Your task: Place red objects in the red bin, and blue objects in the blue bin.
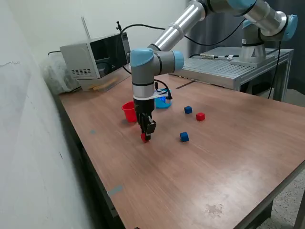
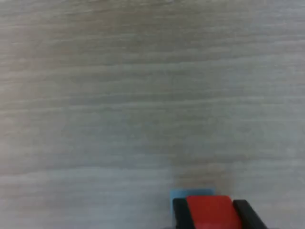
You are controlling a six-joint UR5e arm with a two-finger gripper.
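My gripper (image 1: 145, 137) points straight down at the table, its fingers around a small red cube (image 1: 144, 138) that rests on or just above the wood. In the wrist view the red cube (image 2: 212, 212) sits between two black fingertips (image 2: 180, 214), which press its sides. The red bin (image 1: 128, 111) stands just behind the gripper. The light blue bin (image 1: 163, 101) is partly hidden behind the wrist. A second red cube (image 1: 200, 116) and two blue cubes (image 1: 188, 109) (image 1: 184, 137) lie on the table toward the exterior view's right.
A microwave-like box (image 1: 93, 58) stands at the back of the wooden table (image 1: 214, 176). A white wall (image 1: 28, 143) borders the exterior view's left. A metal bench (image 1: 233, 67) holds the arm's base behind.
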